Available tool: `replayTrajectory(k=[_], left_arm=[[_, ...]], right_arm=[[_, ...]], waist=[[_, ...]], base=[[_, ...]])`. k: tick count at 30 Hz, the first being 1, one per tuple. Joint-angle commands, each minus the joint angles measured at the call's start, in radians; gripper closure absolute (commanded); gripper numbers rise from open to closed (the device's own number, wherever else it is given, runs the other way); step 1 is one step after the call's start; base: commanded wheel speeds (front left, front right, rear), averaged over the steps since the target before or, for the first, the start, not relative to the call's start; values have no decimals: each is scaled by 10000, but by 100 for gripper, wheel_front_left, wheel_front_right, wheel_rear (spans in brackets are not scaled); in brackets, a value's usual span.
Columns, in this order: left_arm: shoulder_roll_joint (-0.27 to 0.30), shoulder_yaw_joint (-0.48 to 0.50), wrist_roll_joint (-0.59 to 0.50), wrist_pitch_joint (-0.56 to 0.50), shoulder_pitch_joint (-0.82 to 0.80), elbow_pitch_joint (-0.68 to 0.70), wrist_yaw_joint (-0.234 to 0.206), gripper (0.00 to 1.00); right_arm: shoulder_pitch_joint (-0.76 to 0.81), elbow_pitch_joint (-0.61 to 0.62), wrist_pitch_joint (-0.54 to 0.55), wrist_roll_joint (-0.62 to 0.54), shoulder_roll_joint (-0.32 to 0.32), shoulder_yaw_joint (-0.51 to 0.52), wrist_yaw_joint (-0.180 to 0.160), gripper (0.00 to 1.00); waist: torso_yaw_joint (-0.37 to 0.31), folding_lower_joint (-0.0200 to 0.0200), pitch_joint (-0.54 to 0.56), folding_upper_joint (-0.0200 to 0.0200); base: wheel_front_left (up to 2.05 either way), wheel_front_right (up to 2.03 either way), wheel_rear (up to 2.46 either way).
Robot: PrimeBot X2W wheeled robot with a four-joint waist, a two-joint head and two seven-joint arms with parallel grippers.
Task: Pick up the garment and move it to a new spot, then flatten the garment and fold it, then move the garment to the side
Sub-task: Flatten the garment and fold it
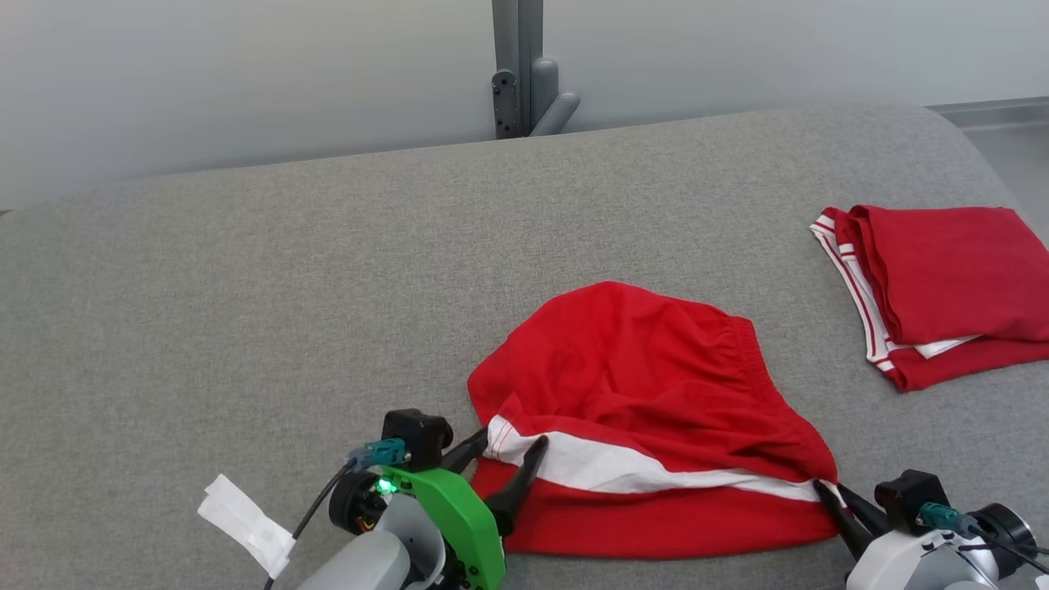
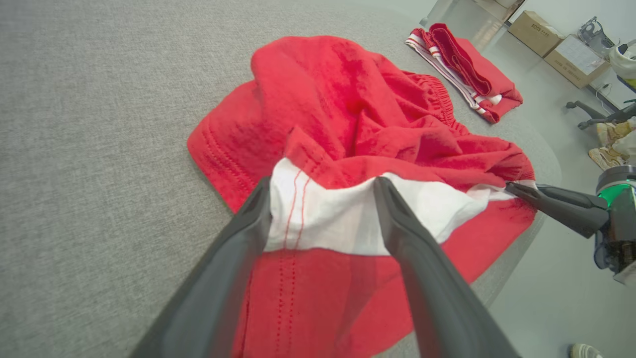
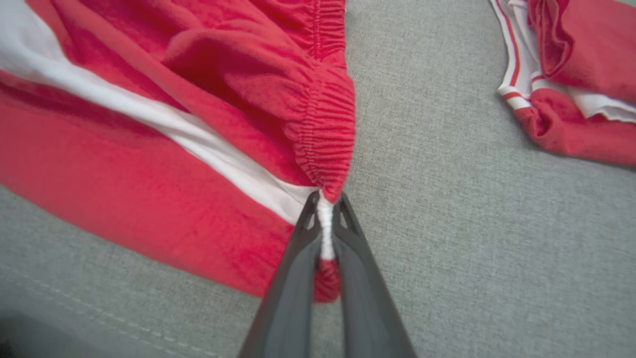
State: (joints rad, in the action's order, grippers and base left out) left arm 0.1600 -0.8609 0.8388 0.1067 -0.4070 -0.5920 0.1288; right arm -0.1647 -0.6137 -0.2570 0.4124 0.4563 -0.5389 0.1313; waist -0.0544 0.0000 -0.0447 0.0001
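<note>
Two red garments on the grey counter, two sets of jaws, both at the same one.

- Task garment: red shorts, crumpled, one white stripe across them. Lying at the counter's front edge, right of centre. Gathered waistband on the side toward the right edge.
- Second garment: red with white trim, folded, at the right edge, well apart from the first. Nothing touching it.
- Left jaws: wide apart, one dark finger on each side of the stripe's left end at the hem corner. Cloth lies between them, not pinched.
- Right jaws: closed tight on the shorts' right corner, where stripe and waistband meet. A bit of white and red fabric is squeezed between the fingers.
- One white slip by the left arm near the front-left corner. Can't tell whether it lies on the counter or hangs off the arm.
- One grey post behind the far edge.
- Two cardboard boxes on the floor beyond the right edge, seen from the left wrist.
</note>
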Motion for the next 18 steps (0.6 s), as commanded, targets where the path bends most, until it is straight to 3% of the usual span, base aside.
replayTrajectory(k=[1,4,10,15,18], left_arm=[[125,-67,182,-22,-148,44,22,0],[375,-372,416,56,-263,292,23,2],[720,-719,781,262,-339,520,23,16],[814,-1028,991,122,-408,445,23,41],[766,-1165,1150,190,-496,314,23,62]], right_arm=[[-100,-41,-49,71,4,-8,-11,100],[-116,-89,-71,93,9,2,-11,100],[-155,-159,-82,105,-37,68,-11,100],[-240,-122,-83,96,-79,52,-11,100],[-276,-48,-84,56,-90,83,-11,100]], waist=[[-3,0,-8,-1],[18,0,-25,-1],[74,0,-52,-1],[84,0,-90,-1],[60,0,-122,-1]], base=[[0,0,0],[0,0,0],[0,0,0],[0,0,0],[0,0,0]])
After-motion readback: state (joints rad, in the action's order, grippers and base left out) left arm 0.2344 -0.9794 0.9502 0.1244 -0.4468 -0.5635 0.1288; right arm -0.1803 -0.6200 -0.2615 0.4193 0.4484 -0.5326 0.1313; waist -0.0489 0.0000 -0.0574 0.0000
